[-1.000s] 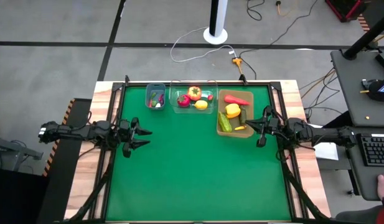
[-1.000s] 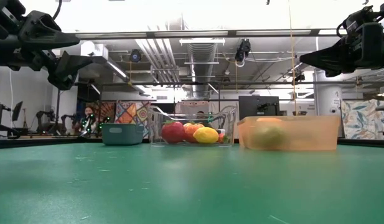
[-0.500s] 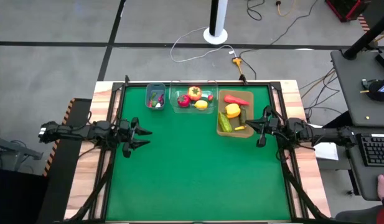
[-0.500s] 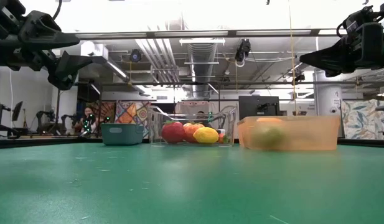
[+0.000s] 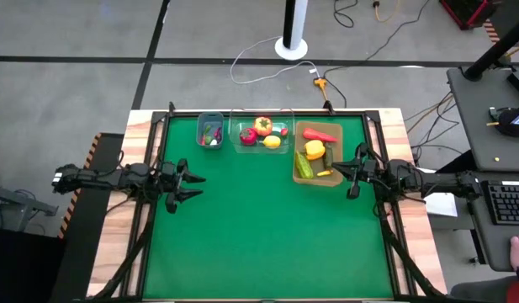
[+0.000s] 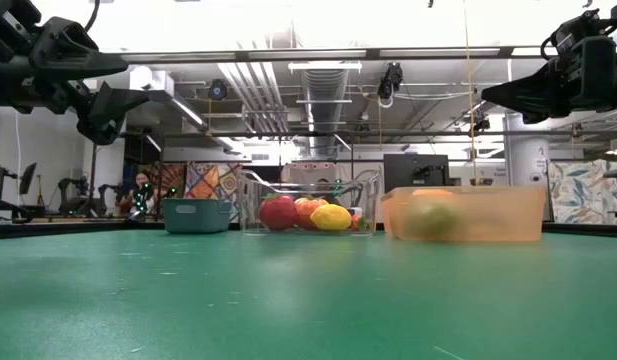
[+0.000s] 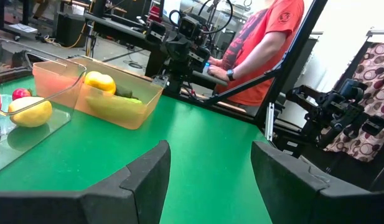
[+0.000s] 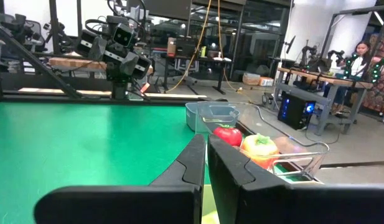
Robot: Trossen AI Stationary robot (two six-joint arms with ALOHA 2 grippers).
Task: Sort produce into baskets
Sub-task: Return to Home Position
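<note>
Nothing changed across the last second: same poses, same contents, so sorting judged complete or paused.

Left gripper [image 5: 185, 183] parked over the left edge of the green table [image 5: 259, 227], fingers half open, holding nothing. Small blue-grey bin [image 5: 210, 130] at the far edge, with tiny bits inside. Clear plastic tub [image 5: 262, 135] just beside it, carrying a red round piece [image 5: 248, 135], an orange-yellow pepper [image 5: 263, 126] and a lemon [image 5: 272, 141]. Tan tray [image 5: 301, 128] next along, bearing a red chilli [image 5: 320, 135], a yellow pepper [image 5: 315, 150] and green cucumbers [image 5: 304, 165]. Right gripper [image 5: 350, 176] beside the tray's right side, fingers pressed together and empty. No loose produce anywhere on the green mat. Compared with the earlier frames, neither arm shifted and every piece lies where it lay.
</note>
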